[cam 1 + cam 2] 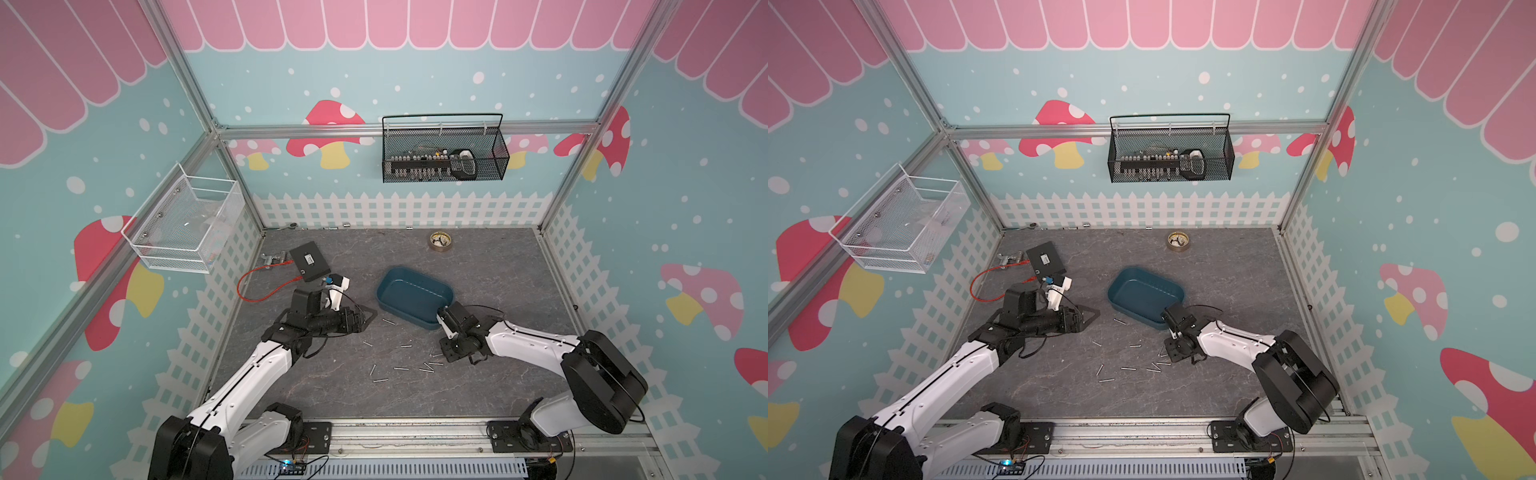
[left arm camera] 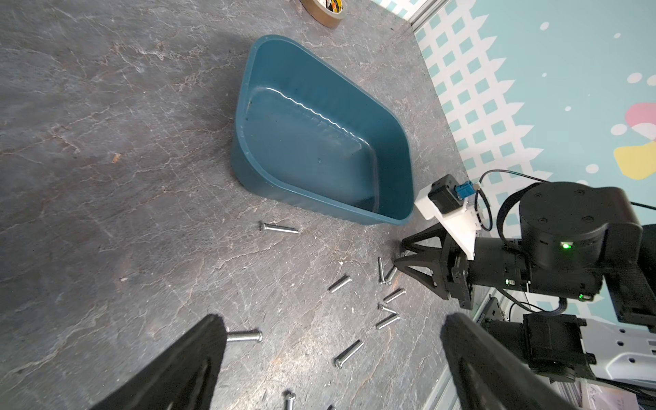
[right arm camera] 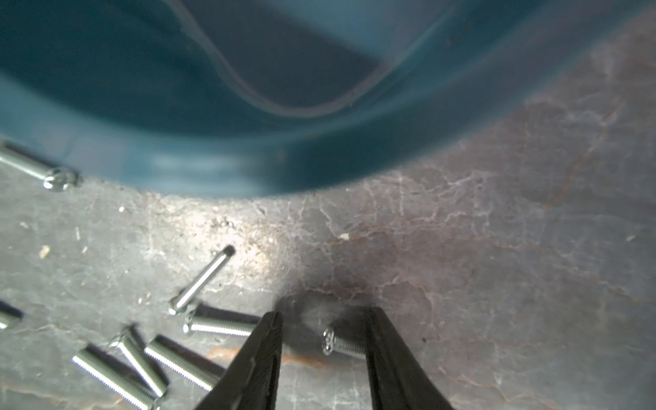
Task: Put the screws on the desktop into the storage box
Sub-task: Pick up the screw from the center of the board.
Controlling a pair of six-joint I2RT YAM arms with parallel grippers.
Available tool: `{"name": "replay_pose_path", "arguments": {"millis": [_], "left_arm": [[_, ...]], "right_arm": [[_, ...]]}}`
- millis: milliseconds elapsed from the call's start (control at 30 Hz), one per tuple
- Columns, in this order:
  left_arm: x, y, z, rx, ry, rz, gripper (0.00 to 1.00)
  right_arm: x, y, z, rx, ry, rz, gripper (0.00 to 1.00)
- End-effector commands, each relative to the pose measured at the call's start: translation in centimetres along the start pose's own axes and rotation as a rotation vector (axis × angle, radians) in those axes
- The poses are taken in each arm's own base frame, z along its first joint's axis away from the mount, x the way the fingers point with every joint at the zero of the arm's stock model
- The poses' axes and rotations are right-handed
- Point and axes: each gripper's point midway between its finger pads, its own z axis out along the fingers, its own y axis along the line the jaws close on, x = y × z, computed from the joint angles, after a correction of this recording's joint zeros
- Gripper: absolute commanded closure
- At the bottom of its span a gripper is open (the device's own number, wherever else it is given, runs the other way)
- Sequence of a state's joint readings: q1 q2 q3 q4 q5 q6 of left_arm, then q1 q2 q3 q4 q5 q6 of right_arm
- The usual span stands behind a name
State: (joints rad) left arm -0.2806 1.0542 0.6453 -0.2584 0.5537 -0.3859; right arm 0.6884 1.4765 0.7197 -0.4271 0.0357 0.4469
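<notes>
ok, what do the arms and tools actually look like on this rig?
The left arm and right arm have white link shells with black cylindrical joint housings. The left tool and right tool are black with triangular fingers. A white bracket on the right wrist carries a black camera with a blue connector and thin black cable. Green LEDs glow on its wrist motor.
</notes>
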Motion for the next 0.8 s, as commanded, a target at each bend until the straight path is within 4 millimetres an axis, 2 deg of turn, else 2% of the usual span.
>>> {"name": "replay_pose_path", "arguments": {"millis": [0, 500, 767], "left_arm": [[0.3, 0.3, -0.3, -0.008, -0.004, 0.012, 0.01], [0.2, 0.1, -0.5, -0.006, -0.009, 0.015, 0.01], [0.2, 0.3, -0.4, -0.013, -0.008, 0.013, 0.01]], "right_arm": [[3.6, -0.2, 0.0, -0.005, 0.116, 0.034, 0.57], [4.2, -1.3, -0.4, 0.06, 0.15, 0.065, 0.54], [4.7, -1.9, -0.1, 0.104, 0.186, 0.07, 0.59]]}}
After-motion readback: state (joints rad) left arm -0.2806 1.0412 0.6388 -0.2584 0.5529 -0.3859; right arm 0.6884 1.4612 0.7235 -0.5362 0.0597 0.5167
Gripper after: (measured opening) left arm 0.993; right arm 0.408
